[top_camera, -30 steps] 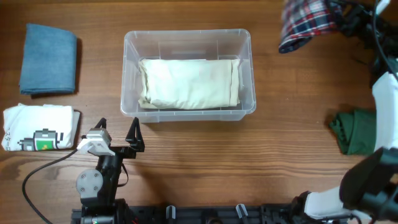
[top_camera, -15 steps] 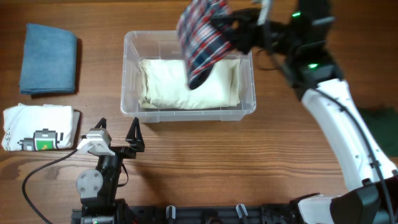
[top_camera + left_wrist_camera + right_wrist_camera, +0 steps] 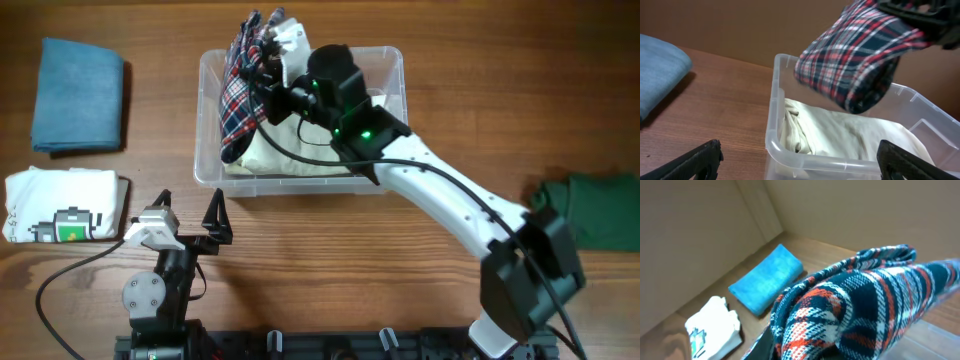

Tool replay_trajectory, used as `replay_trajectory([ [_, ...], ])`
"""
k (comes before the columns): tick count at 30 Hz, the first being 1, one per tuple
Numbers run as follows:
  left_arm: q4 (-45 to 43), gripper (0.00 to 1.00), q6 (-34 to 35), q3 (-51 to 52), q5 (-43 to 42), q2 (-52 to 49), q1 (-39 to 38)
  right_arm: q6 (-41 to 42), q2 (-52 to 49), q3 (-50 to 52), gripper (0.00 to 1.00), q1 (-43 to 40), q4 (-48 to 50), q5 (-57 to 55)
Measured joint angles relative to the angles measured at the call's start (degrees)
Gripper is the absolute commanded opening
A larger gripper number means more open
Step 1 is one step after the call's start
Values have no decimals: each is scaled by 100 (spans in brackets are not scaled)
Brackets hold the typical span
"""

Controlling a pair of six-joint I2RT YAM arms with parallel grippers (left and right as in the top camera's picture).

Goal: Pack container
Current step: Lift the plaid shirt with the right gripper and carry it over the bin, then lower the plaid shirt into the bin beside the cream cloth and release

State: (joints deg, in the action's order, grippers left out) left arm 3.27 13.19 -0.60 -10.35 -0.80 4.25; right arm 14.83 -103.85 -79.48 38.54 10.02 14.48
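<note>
The right gripper (image 3: 268, 98) is clamping a bunched plaid shirt (image 3: 243, 85) and holding it above the left end of the container (image 3: 400, 150), so that the cloth is hanging over the rim and can go straight down inside. The exact bite of the jaws is buried in fabric in the right wrist view, so it probably sits on a gathered fold rather than an edge. The container is sitting at the middle of the table's far half, with a folded cream cloth (image 3: 290, 155) lying flat on its floor and leaving room on top for a second layer. The left gripper (image 3: 190, 197) is waiting near the front wall with its fingers spread wide, holding nothing and staying out of the way. A blue cloth (image 3: 78, 95), a printed white shirt (image 3: 65, 207) and a green cloth (image 3: 590, 210) are lying out on the table, seemingly waiting to be packed.
</note>
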Motion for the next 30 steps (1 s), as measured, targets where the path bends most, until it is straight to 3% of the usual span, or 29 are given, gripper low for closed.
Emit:
replay_trajectory([
  [21, -2, 100, 0, 0, 0, 0, 0, -20, -848, 4, 4, 238, 1241, 186],
  [30, 0, 100, 0, 0, 0, 0, 0, -514, -855, 4, 4, 247, 363, 610],
])
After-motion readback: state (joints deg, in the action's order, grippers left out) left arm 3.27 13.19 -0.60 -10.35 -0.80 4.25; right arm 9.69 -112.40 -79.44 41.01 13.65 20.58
